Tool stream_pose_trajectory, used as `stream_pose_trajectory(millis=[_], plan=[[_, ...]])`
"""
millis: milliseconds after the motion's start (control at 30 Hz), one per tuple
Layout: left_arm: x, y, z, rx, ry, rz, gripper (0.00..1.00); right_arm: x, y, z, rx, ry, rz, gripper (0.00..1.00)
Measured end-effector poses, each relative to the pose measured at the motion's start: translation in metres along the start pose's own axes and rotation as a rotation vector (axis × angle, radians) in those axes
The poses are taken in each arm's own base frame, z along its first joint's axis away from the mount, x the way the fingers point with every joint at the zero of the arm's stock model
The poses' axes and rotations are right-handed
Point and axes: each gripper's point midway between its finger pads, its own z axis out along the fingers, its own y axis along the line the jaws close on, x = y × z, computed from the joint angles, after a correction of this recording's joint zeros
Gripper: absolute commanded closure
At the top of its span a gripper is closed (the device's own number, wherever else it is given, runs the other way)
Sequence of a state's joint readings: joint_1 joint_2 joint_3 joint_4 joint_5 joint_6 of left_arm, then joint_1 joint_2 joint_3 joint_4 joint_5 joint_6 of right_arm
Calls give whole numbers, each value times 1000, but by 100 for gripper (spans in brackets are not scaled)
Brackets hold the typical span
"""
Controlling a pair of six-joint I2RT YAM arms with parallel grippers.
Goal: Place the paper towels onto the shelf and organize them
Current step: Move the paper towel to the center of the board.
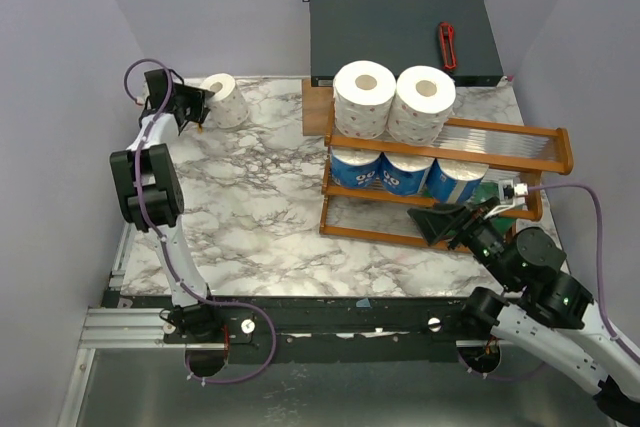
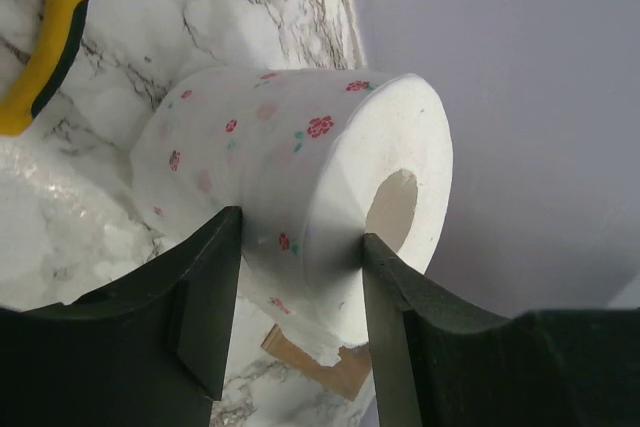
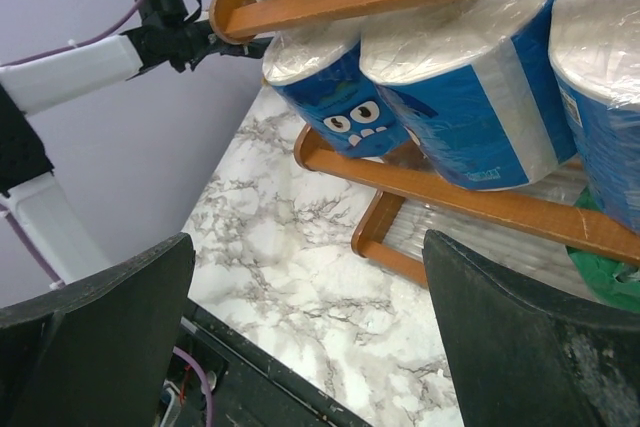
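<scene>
Left hand grips white roll between fingers.

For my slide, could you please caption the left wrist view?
Left gripper clasps a flower-printed toilet paper roll over marble table.

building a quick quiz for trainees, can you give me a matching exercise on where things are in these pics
1 blue-wrapped rolls
2 flowered roll
3 red-handled item
4 right tool

a between the left tool's fingers
b on the dark grey box
c on the shelf's middle tier
d open, holding nothing

Pairs: 1-c, 2-a, 3-b, 4-d
</scene>
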State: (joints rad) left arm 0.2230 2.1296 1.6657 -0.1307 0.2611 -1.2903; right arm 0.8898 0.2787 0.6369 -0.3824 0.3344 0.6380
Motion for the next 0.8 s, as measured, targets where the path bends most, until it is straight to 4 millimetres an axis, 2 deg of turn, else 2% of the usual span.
stream_pose_trajectory(millis=[267,400,633,800], plan=[[34,21,-62,21,44,1,72,3,-1,-5,-25,-13,26,1],[58,40,-90,9,71,18,72,4,0,-7,-41,-16,34,1],[120,89,-144,-32,180,103,72,4,6,-11,-76,-12,45,1],[135,102,-183,-12,189,172,72,7,9,-12,-97,3,48,1]])
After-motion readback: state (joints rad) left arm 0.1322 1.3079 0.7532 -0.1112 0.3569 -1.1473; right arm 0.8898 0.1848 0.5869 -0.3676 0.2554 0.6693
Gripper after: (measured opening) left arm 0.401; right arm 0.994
